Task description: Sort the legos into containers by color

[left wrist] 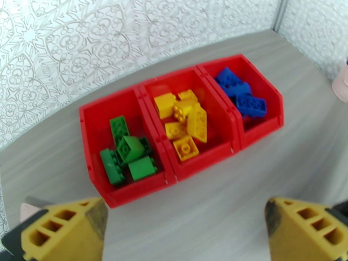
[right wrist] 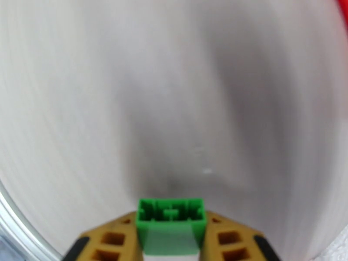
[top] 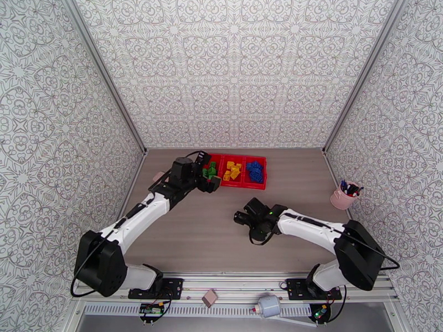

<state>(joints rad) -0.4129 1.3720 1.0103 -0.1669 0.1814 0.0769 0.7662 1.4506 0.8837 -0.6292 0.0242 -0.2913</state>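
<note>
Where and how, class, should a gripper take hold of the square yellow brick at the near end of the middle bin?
Probably from above: the square yellow brick lies flat, hollow underside up, close behind the front wall of the middle bin. Pinch its two opposite side faces, descending straight down.

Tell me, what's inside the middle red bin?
The middle bin holds yellow legos, several of them in a loose heap, and no other color shows. The heap covers most of the bin's floor, so anything buried under it cannot be seen.
</note>
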